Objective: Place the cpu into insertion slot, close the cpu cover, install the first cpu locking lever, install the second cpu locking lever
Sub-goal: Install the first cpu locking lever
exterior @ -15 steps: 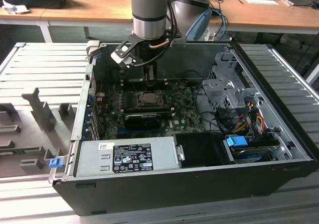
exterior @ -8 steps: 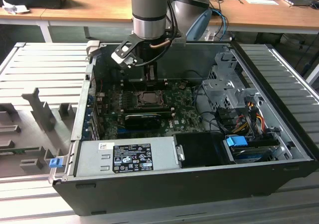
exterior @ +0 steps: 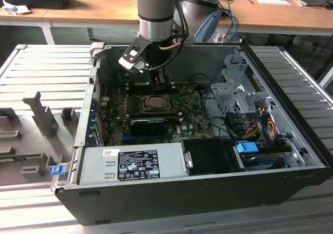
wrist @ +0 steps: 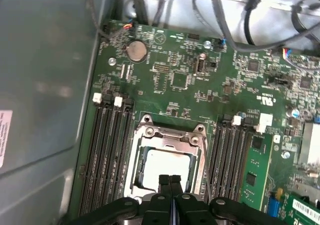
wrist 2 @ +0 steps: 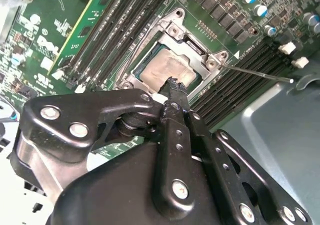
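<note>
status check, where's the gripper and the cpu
Shut gripper at cpu cover edge. The cpu seated, cover down over it. One lever rod sticking out sideways.

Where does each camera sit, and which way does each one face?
Exterior view: off the arm, above the computer case, looking down into it; the arm shows.
First wrist view: on the arm, facing the motherboard; shut tool tips show.
Second wrist view: on the arm, looking along the tool at the cpu.
Both wrist views share cpu and tool.
</note>
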You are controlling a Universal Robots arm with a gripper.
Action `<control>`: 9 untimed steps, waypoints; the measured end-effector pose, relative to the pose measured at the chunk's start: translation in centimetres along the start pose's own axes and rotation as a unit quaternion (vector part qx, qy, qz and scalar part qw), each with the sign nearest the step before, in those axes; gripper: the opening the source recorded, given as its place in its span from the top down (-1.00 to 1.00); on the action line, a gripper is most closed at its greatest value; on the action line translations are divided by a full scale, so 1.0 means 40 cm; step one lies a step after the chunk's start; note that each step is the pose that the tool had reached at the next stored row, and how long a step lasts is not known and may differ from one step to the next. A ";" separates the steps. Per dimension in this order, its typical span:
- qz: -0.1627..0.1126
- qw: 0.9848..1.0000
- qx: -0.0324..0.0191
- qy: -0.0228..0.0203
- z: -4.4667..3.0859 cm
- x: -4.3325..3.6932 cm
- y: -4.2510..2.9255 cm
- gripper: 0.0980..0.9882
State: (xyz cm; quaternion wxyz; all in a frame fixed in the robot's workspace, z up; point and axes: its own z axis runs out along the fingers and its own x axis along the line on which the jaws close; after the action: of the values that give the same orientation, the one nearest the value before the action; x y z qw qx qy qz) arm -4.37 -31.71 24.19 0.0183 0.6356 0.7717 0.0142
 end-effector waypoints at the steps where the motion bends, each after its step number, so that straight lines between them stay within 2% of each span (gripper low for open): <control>1: -0.008 1.000 0.000 0.000 0.000 0.000 0.000 0.98; 9: -0.028 1.000 0.000 0.001 0.000 0.000 0.000 0.98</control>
State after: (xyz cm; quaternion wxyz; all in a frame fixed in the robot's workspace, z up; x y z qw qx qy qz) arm -4.37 -31.71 24.19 0.0180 0.6138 0.7891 0.0147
